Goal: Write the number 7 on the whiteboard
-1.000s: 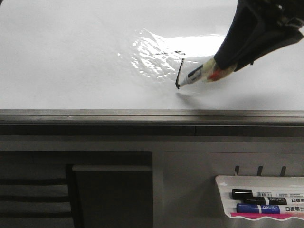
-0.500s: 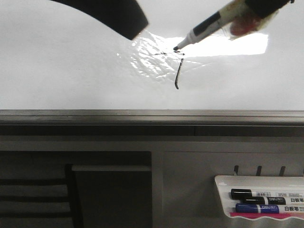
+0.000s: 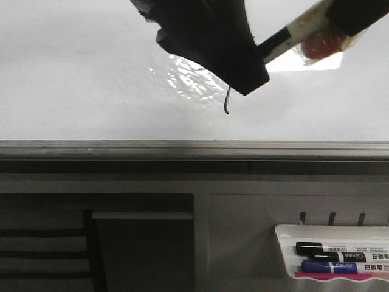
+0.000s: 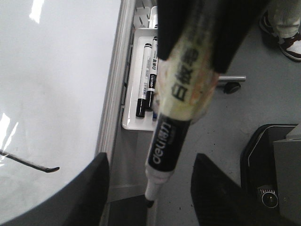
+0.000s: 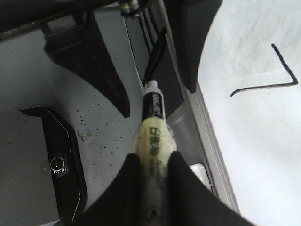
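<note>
The whiteboard (image 3: 91, 73) stands upright with the number 7 on it. Only the 7's lower tail (image 3: 227, 103) shows in the front view. The right wrist view shows the whole 7 (image 5: 273, 82). My right gripper (image 3: 334, 18) is shut on a black and white marker (image 3: 285, 36) and holds it in the air, off the board. My left gripper (image 3: 243, 61) hangs over the 7's top bar, open and empty. In the left wrist view its fingers (image 4: 94, 188) stand wide on either side of the marker's bare tip (image 4: 149, 200), not touching it.
The board's dark grey rail (image 3: 182, 149) runs along the bottom edge. Below it at the right hangs a white marker tray (image 3: 285, 234) with two black markers (image 3: 331, 248) and a blue marker (image 3: 340, 266). A black device (image 5: 47, 165) lies on the floor.
My right gripper has lifted the marker off the end of the downstroke and up to the right. My left gripper has come in from the upper left and now covers the 7's top.
</note>
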Action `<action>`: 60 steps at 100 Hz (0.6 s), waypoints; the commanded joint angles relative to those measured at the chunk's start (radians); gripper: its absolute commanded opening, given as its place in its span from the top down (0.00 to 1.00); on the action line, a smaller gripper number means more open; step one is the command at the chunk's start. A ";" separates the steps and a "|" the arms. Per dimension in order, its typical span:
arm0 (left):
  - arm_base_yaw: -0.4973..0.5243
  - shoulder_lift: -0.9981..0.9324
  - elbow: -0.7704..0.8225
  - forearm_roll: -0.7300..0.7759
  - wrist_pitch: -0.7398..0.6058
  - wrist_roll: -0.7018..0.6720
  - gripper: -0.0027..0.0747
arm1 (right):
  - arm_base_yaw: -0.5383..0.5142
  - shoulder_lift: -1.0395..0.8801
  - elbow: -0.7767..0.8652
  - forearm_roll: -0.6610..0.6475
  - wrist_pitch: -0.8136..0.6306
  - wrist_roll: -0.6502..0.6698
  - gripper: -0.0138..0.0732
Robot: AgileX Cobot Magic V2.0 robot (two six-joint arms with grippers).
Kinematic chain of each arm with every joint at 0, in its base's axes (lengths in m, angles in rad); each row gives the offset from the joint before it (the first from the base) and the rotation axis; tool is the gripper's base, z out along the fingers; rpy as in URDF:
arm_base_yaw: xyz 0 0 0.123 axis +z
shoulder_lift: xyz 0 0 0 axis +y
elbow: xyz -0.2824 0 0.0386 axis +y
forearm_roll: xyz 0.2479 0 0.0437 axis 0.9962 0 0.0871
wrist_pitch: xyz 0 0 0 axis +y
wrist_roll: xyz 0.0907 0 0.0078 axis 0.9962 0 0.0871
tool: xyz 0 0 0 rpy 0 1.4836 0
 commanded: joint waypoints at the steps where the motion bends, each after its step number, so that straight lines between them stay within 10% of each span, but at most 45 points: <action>1: -0.006 -0.035 -0.037 -0.040 -0.049 0.008 0.49 | -0.006 -0.021 -0.035 0.029 -0.033 -0.010 0.90; 60: -0.006 -0.035 -0.037 -0.068 -0.039 0.020 0.82 | -0.006 -0.021 -0.035 0.111 -0.030 -0.010 0.90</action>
